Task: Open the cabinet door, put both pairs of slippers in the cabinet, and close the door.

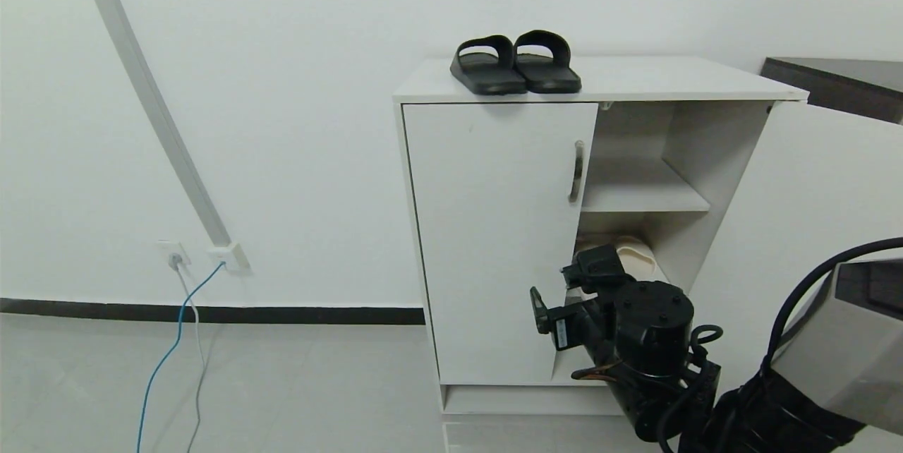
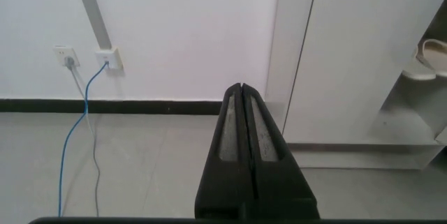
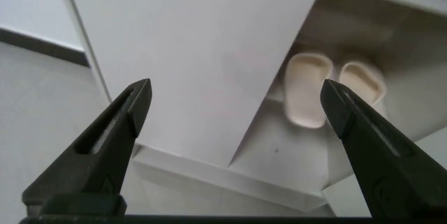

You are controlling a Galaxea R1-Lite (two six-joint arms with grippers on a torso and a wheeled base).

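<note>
A pair of black slippers [image 1: 516, 65] sits on top of the white cabinet [image 1: 670, 75]. The cabinet's left door [image 1: 494, 241] is closed, with its handle [image 1: 578, 171] at the inner edge. The right door [image 1: 797, 227] stands swung wide open. A pair of beige slippers [image 1: 635, 252] [image 3: 334, 88] lies on the lower shelf inside. My right gripper [image 1: 564, 291] [image 3: 236, 91] is open and holds nothing, low in front of the opening, just short of the beige pair. My left gripper [image 2: 241, 91] is shut on nothing, low over the floor to the cabinet's left.
The upper shelf [image 1: 635, 188] inside is bare. A wall socket with a blue cable [image 1: 169, 347] is at the left, and the cable trails over the floor. A dark table [image 1: 839, 82] stands behind the open door. Open floor lies left of the cabinet.
</note>
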